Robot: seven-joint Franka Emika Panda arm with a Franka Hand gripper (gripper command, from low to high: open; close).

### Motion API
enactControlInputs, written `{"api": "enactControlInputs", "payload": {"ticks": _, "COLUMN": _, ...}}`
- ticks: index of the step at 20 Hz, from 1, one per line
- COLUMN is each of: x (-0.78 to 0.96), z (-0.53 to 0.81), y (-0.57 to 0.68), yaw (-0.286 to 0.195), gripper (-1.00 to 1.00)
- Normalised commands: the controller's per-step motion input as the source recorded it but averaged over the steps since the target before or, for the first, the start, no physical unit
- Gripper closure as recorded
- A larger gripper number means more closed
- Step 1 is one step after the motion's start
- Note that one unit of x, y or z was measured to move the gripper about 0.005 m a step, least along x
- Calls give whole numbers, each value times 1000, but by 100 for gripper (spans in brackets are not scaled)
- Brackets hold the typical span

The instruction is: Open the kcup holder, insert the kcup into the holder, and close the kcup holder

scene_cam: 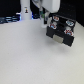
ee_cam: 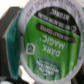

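The kcup (ee_cam: 47, 42) fills the wrist view, its green foil lid reading "Dark Magic" above a whitish rim. It sits so near the camera that it looks clasped in my gripper, with a dark finger (ee_cam: 7, 37) at its side. In the exterior view the black kcup holder (scene_cam: 61, 31) stands at the back right of the white table, with round pods (scene_cam: 56, 21) showing on its upper side and a pale handle (scene_cam: 59, 37) on its front. My gripper (scene_cam: 44, 18) hangs just off the holder's far left corner. The kcup itself is a small white shape just under my gripper in that view.
A tall white bottle-like object (scene_cam: 25, 11) with a dark mark stands at the back left. Dark clutter (scene_cam: 7, 20) lines the table's far left edge. The white tabletop (scene_cam: 35, 60) stretches toward the front.
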Motion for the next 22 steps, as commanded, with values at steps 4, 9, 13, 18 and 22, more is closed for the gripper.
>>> {"api": "enactControlInputs", "payload": {"ticks": 4, "x": 141, "z": 356, "y": 645, "yaw": 10, "gripper": 100}}
{"api": "enactControlInputs", "payload": {"ticks": 9, "x": 229, "z": 302, "y": 668, "yaw": 5, "gripper": 100}}
{"api": "enactControlInputs", "payload": {"ticks": 13, "x": 138, "z": 165, "y": 656, "yaw": 17, "gripper": 100}}
{"api": "enactControlInputs", "payload": {"ticks": 18, "x": 101, "z": 48, "y": 629, "yaw": 32, "gripper": 100}}
{"api": "enactControlInputs", "payload": {"ticks": 22, "x": 97, "z": 9, "y": 601, "yaw": 44, "gripper": 100}}
